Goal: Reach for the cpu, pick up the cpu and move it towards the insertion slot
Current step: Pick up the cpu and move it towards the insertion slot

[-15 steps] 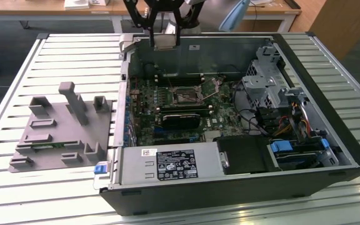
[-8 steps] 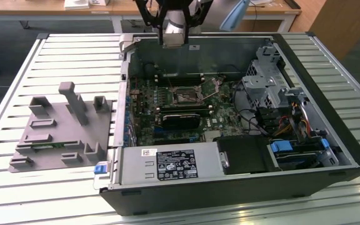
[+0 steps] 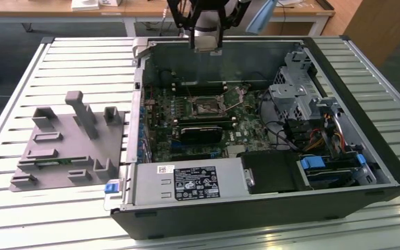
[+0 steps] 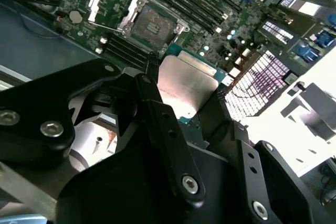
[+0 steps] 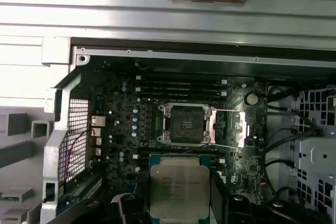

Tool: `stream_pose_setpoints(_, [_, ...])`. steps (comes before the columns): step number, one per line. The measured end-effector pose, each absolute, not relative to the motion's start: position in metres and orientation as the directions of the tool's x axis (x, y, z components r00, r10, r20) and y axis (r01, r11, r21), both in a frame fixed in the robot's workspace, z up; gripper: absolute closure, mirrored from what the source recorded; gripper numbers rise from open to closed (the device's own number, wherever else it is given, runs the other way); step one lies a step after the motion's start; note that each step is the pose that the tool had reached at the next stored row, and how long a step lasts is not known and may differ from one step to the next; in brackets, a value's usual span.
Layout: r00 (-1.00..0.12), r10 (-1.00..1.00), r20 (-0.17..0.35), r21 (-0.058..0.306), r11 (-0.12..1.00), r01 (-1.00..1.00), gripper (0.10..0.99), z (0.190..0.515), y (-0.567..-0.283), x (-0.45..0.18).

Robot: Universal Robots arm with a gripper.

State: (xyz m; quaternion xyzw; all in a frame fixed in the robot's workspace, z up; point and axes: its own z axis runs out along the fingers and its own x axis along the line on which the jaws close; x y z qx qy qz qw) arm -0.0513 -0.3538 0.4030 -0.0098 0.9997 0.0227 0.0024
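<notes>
First wrist view has the cpu (image 5: 179,191) held flat between the black fingers (image 5: 239,209) of the pincer (image 5: 181,211), its silvery metal lid facing the camera and a blue-green rim around it. It is a flat square chip, so it has no long axis to speak of; its edges run roughly in line with those of the insertion slot (image 5: 186,123), which lies open just beyond it on the motherboard (image 5: 126,129), apart from the chip. The slot is a dark square socket in a bright metal frame, with a thin lever running along one side.

In the second wrist view the cpu (image 4: 186,85) appears from its back, a dull pinkish-grey plate clamped by the pincer (image 4: 184,106) between a black finger (image 4: 157,114) and its partner, the insertion slot (image 4: 149,24) past it on the green board.

In the exterior view the pincer (image 3: 207,47) hangs high over the far wall of the open computer case (image 3: 366,104), above the insertion slot (image 3: 205,108). The case rests on a slatted metal counter (image 3: 82,62), with a grey fixture (image 3: 68,146) of blocks and posts on the exterior view's left.
</notes>
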Motion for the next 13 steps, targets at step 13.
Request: stream_pose_setpoints(13, [-1.0, -0.019, -0.005, 0.047, 0.999, -0.02, 0.541, 0.403, -0.351, -0.033])
